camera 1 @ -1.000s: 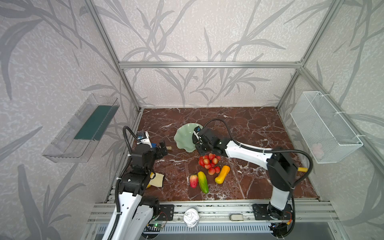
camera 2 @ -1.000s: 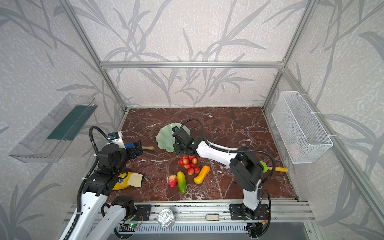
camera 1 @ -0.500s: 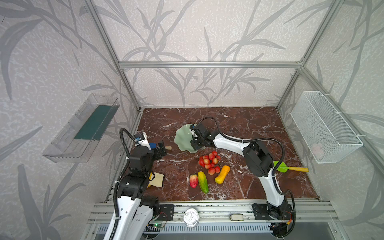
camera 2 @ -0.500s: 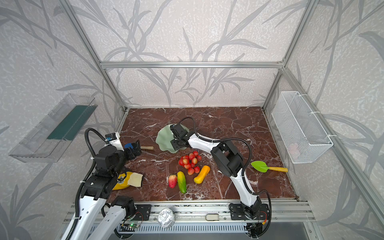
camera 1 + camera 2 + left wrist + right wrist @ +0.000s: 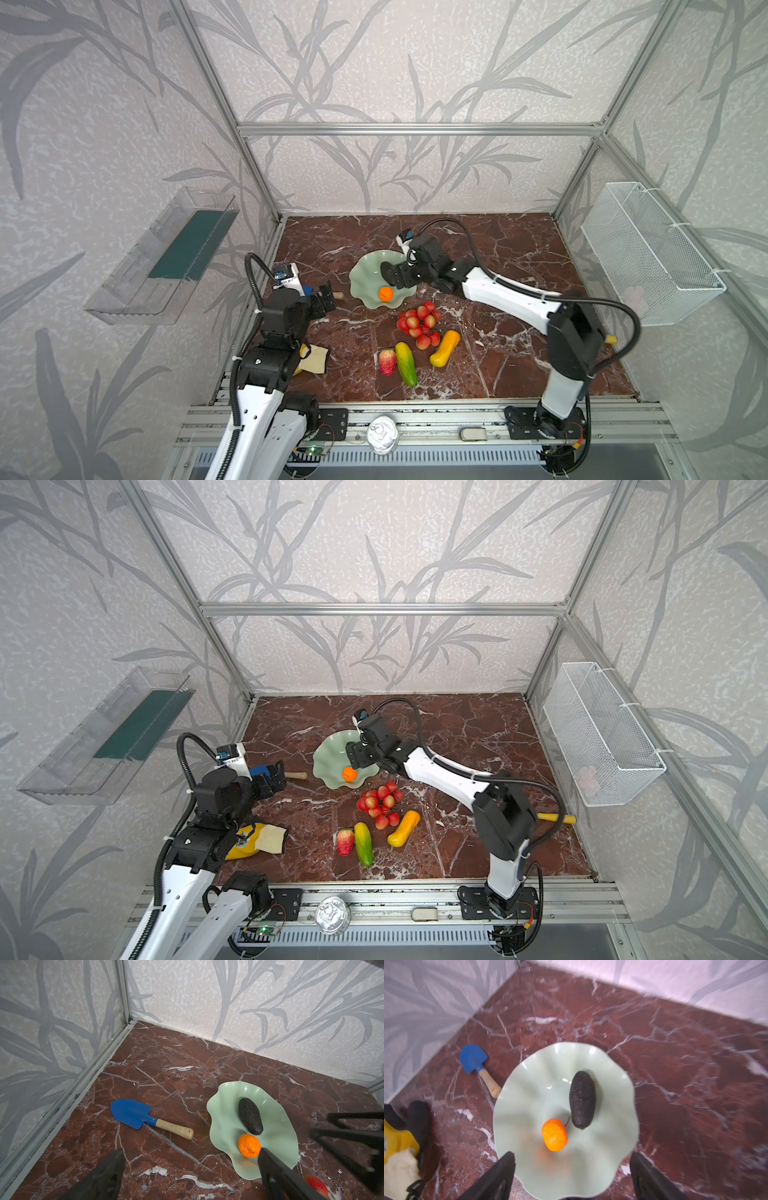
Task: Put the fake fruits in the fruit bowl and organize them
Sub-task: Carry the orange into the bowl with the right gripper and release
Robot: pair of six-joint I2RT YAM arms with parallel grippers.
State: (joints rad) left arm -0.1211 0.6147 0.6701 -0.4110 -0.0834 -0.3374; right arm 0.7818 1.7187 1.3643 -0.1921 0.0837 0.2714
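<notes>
Twelve o'clock is the back wall. A clear tray [image 5: 162, 257] hangs on the wall at nine. At the nine o'clock edge of the table [image 5: 498, 249] the left gripper [image 5: 327, 298] hovers over a blue spade [image 5: 131, 1112]. Its fingers [image 5: 104, 1176] are spread wide with nothing between them. A yellow and cream glove [image 5: 259, 839] lies at six o'clock of that gripper.

The bowl [image 5: 361, 274] stands a little left of the table's middle. Inside it a dark avocado [image 5: 582, 1099] and a small orange [image 5: 386, 294] lie just beside each other, the orange toward the bowl's six o'clock rim. The right gripper [image 5: 572, 1155] hangs over the bowl, its arm reaching in from three o'clock. Its own fingers [image 5: 500, 1172] are also wide apart and hold nothing; the orange lies free in the bowl.

At five o'clock of the bowl, just beside its rim, lie the grapes [image 5: 417, 324]. At seven of the grapes a strawberry [image 5: 387, 361] and a yellow-green fruit [image 5: 406, 363] lie side by side, and at five a gourd [image 5: 444, 348]. A yellow handle [image 5: 557, 817] shows behind the right arm. A wire basket [image 5: 648, 253] hangs at three.
</notes>
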